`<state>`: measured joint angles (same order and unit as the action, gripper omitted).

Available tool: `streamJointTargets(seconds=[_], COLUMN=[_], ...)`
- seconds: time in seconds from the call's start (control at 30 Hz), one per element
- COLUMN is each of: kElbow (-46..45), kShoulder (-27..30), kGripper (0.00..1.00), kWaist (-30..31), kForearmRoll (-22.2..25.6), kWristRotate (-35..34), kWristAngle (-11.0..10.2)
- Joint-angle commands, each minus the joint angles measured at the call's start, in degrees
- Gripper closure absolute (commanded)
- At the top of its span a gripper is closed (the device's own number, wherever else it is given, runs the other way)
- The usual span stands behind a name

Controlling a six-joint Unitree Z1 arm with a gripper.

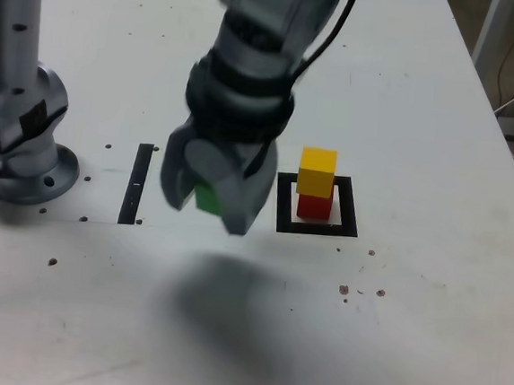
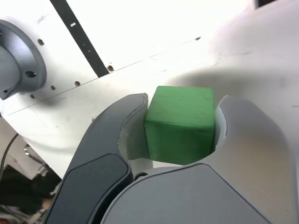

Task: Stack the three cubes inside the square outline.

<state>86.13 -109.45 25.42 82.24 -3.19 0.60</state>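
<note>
Wrist view shows the gripper (image 2: 180, 123) squeezing the green cube (image 2: 180, 123) by 2 flat sides; it looks light and hard.

On the counter (image 1: 425, 333), a square outline (image 1: 316, 228) lies toward the exterior view's right, with two cubes stacked inside it, the upper cube (image 1: 317, 171) on the lower cube (image 1: 314, 206). A narrow strip (image 1: 137, 182) lies to the exterior view's left of the outline. Between strip and outline, above the counter, the hand (image 1: 204, 201) holds a third cube (image 2: 181, 123) between its fingers. The arm's base (image 1: 21, 158) stands at the far left.
</note>
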Motion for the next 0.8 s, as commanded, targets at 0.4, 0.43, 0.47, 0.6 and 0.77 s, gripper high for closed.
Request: streamJointTargets(seconds=[0.4, 0.43, 0.47, 0.6, 0.77], kElbow=[13.3, 13.8, 14.2, 15.9, 17.6], kShoulder=[-1.4, -1.6, -1.7, -2.6, -3.8], kGripper=[0.67, 0.67, 0.67, 0.67, 0.67], kWaist=[-6.2, -6.8, -7.3, -9.5, -11.8], kForearmRoll=[5.9, 6.0, 6.0, 6.1, 6.1], kWristRotate=[0.8, 0.8, 0.8, 0.6, 0.6], kWristAngle=[-0.9, -0.8, -0.6, -0.3, -0.3])
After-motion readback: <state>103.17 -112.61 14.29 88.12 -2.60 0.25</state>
